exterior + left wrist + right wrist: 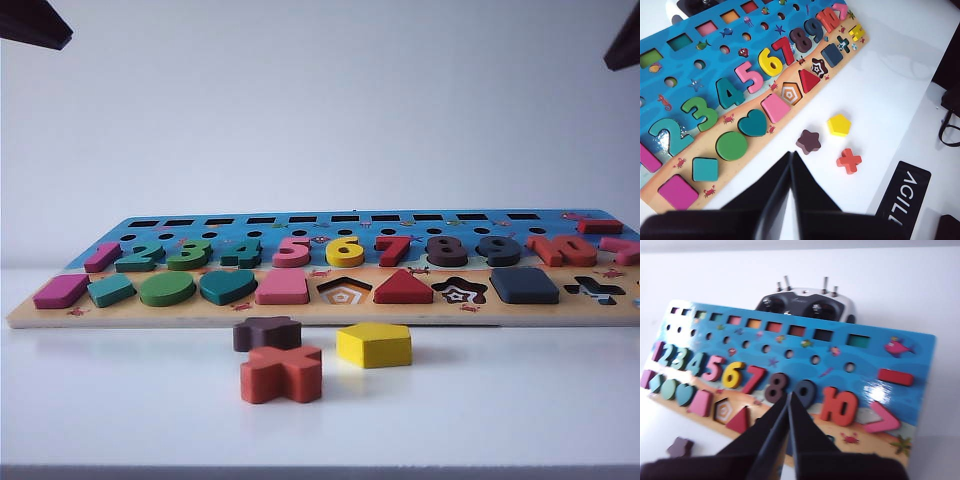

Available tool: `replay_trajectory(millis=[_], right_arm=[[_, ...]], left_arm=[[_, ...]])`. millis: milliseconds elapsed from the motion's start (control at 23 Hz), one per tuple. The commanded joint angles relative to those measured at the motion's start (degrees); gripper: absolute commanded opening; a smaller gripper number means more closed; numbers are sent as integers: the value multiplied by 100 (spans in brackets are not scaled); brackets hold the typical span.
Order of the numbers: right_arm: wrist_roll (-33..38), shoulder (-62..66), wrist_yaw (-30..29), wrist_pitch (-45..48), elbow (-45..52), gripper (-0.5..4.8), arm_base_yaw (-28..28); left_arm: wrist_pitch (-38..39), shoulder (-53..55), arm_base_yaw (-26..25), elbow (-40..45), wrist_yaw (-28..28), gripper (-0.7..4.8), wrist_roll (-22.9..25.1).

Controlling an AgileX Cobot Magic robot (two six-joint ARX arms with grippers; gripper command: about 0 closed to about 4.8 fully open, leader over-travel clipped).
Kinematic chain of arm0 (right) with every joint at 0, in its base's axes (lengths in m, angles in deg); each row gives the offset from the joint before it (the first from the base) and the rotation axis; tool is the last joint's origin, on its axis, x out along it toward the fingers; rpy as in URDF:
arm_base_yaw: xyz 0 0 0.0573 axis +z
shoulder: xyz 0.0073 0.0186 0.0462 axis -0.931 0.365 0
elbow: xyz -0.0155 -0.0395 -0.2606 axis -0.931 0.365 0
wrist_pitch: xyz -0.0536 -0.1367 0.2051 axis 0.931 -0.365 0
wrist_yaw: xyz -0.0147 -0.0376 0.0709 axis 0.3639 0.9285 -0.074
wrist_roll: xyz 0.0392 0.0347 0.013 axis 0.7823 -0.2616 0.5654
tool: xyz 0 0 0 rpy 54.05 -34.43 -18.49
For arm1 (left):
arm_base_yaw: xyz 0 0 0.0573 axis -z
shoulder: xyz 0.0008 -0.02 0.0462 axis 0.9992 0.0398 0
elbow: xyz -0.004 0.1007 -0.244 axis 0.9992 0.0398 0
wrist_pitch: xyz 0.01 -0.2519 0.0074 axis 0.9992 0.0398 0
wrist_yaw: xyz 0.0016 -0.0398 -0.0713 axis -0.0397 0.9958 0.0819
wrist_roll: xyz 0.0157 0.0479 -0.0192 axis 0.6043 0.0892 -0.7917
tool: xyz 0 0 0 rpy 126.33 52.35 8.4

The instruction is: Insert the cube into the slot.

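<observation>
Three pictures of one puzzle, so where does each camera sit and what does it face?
Exterior view: low at the table's front edge, facing the puzzle board; only dark arm tips in the top corners.
Left wrist view: above, looking down on the board; left gripper shut.
Right wrist view: above the board, facing a controller; right gripper shut.
All views share the cube.

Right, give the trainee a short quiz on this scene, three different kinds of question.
1. True or false: the navy cube sits in the board, between the star recess and the cross recess.
2. How many loose pieces lie on the table in front of the board?
3. The left tool, over the table near the board's front edge, and the right tool, over the board, are both: A open; B shut, empty; C shut on a piece.
Key: 1 true; 2 three; 3 B.
</observation>
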Motion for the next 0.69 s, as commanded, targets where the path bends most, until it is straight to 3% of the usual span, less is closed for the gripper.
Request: replay_trajectory(millis=[43, 260, 694], right_arm=[[-20, -339, -212, 404, 446, -5, -581], [-17, -1720, -208, 918, 1412, -6, -1370], [-2, -2924, -205, 1147, 2092, -6, -1963]], left_arm=[[-87, -13, 2, -9, 11, 10, 37], [-479, -160, -13, -4, -197, 10, 24], [-1993, -881, -1266, 367, -837, 10, -610]])
